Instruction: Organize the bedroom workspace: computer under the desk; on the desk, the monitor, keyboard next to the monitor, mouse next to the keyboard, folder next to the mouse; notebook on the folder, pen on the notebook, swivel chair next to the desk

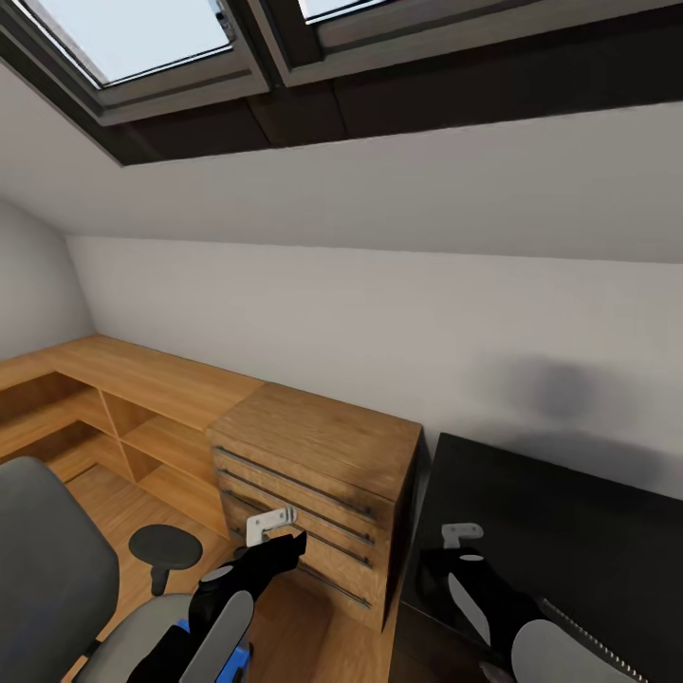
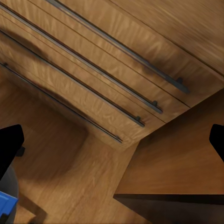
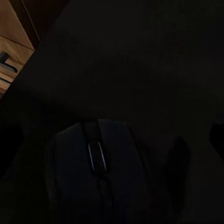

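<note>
Our right claw [image 1: 462, 533] hangs over the near corner of the glossy black desk [image 1: 588, 531], and our wrist camera looks straight down on the small rounded black mouse [image 3: 95, 172] lying on that dark top just beneath it; the fingertips [image 3: 217, 137] sit at the edges of that view, wide of the mouse, so we read the claw as spread apart and holding nothing, though the darkness there makes this a judgement. Our left claw [image 1: 272, 524] hovers in front of the low oak drawer cabinet with dark bar handles [image 1: 318, 474], its black fingertips [image 2: 10, 140] likewise far apart with only cabinet and plank floor between them. Below and behind the left claw is the grey upholstered swivel chair [image 1: 47, 569], and a corner of the bright blue folder [image 1: 228, 664] peeks out by the left forearm, apparently on the seat. So we judge the mouse already set on the desk, and a spiral-bound notebook seems to lie on the desk below the right claw, near the right forearm. Left to do, as far as we can see: the folder onto the desk beside the mouse, then notebook and pen stacked, then the chair drawn up. Of monitor and computer we can say nothing.
</note>
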